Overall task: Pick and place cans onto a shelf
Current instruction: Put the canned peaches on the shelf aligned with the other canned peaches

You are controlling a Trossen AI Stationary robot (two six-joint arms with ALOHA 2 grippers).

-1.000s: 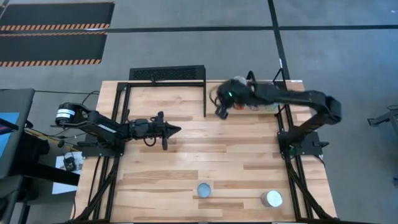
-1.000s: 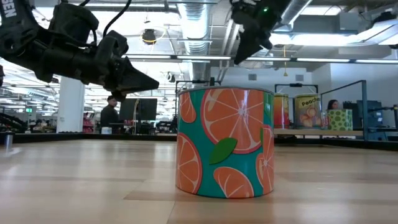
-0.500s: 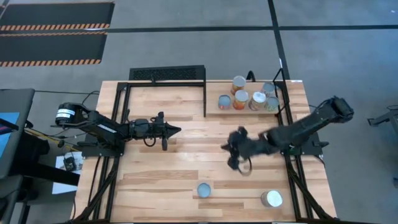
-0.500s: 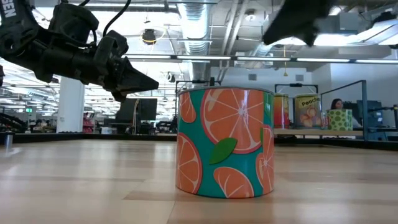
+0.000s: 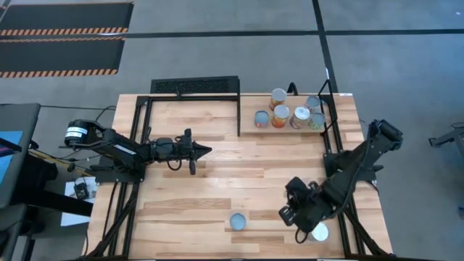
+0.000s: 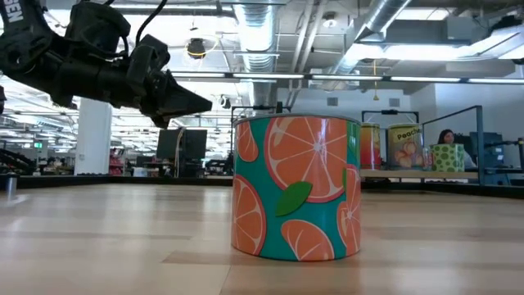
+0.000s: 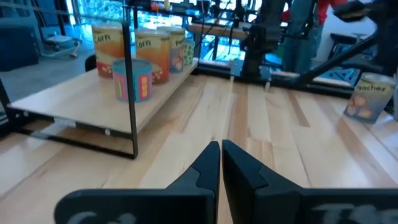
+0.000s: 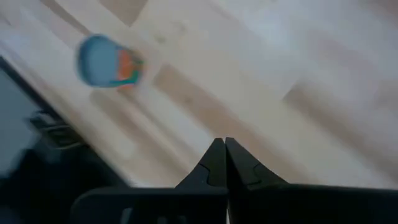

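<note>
Left gripper [image 5: 206, 151]: clenched, empty, hovering mid-table. Black rack [image 5: 194, 86]: far edge. Orange can [image 5: 238, 221]: near edge, pale-blue top, orange slices on teal. Shelf [image 5: 290, 127]: far right, bearing six cans [image 5: 280, 116]. Right gripper [image 5: 299, 237]: clenched, empty, over near right, beside white-topped can [image 5: 318, 232].

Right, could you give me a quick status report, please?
Right gripper shut, empty, near the white-topped can. Left gripper shut, waiting mid-table. Six cans on shelf. Path clear.
</note>
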